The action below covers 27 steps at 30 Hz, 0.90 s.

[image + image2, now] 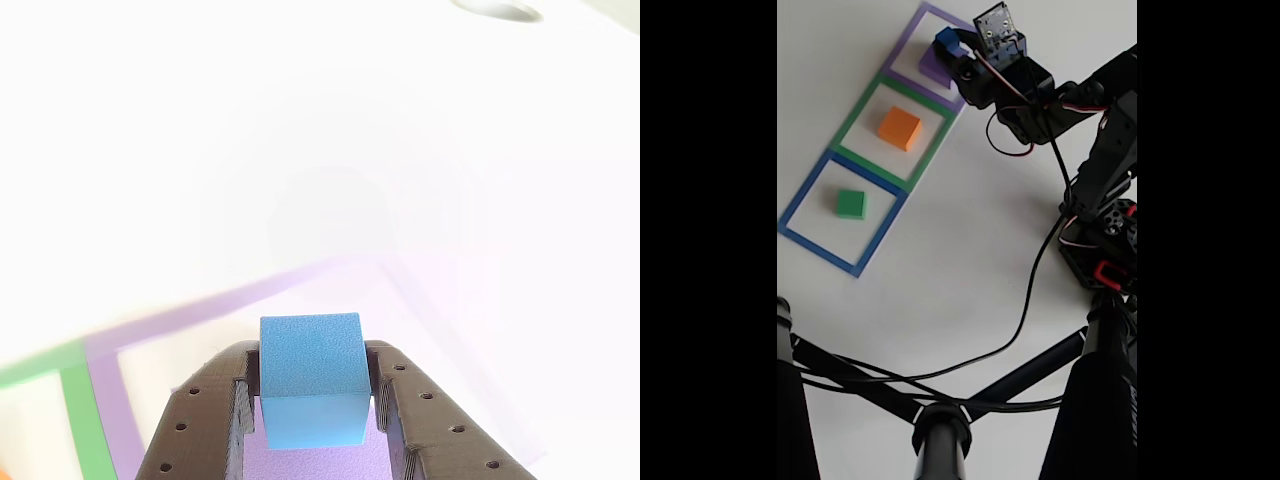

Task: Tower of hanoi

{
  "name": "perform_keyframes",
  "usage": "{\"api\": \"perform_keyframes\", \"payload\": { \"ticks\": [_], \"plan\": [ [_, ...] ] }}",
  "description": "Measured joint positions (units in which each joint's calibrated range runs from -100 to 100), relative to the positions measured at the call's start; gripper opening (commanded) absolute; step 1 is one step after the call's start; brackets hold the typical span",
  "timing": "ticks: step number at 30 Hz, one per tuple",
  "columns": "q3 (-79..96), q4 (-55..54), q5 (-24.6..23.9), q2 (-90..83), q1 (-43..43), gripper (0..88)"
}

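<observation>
My gripper [312, 378] is shut on the small blue cube [310, 365], one dark finger on each side of it. Right under the cube lies the purple slab [318, 458], partly hidden by the cube and the fingers. In the fixed view the gripper [949, 43] holds the blue cube [945, 40] just above the purple slab [931, 66], which sits inside the purple square outline [908, 32] at the top. I cannot tell whether cube and slab touch. The orange block [899, 128] sits in the green outline [862, 108].
A small green block [850, 204] lies inside the blue outline [800, 205]. The arm's body and base [1105, 240] stand at the right, with a black cable [1025, 300] trailing down. Black stand legs [870, 385] cross the bottom of the fixed view.
</observation>
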Motion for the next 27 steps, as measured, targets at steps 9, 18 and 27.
{"api": "perform_keyframes", "payload": {
  "ticks": [9, 18, 27],
  "plan": [
    [0.17, -2.57, 0.00, 1.77, 0.00, 0.2],
    [0.35, -4.90, 0.00, 4.47, 0.00, 4.2],
    [0.35, -6.02, 0.00, 6.33, 0.00, 14.3]
  ]
}}
